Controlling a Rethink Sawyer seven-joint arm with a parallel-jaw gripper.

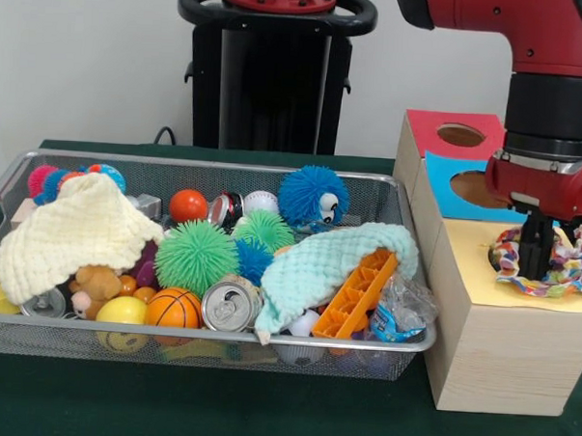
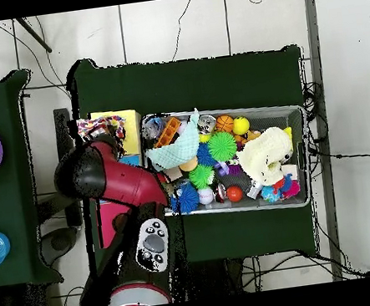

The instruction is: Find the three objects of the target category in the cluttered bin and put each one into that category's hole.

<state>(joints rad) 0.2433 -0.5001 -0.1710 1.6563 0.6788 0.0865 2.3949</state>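
We're over the wooden box [image 1: 498, 353] now, with the gripper [image 1: 534, 259] down at the yellow panel [image 1: 482, 275], sunk into a multicoloured crumpled cloth. The cloth bunches around the black tip, mostly at its 3 o'clock side, with a fold curling round toward 8 o'clock. The fingers stand closed below the arm's red wrist [image 1: 544, 186], their tips hidden in the cloth. Whether the cloth is gripped or just lying on the panel, we can't say.

Behind the yellow panel, at 12 o'clock from it, we see the blue panel's hole [image 1: 474, 190], and beyond that the red panel's hole [image 1: 460, 136].

Over at 9 o'clock from the box sits the mesh bin [image 1: 12, 182], packed full: a cream knitted cloth [image 1: 73, 233], a mint cloth [image 1: 318, 267] draped over an orange plastic piece [image 1: 360, 296], a blue fuzzy ball with eyes [image 1: 311, 197], a green spiky ball [image 1: 195, 257], a small basketball [image 1: 173, 307] and a drink can [image 1: 229, 307].

From overhead, the arm [image 2: 111, 176] reaches to the yellow end of the box, cloth [image 2: 101, 129] showing just past it.
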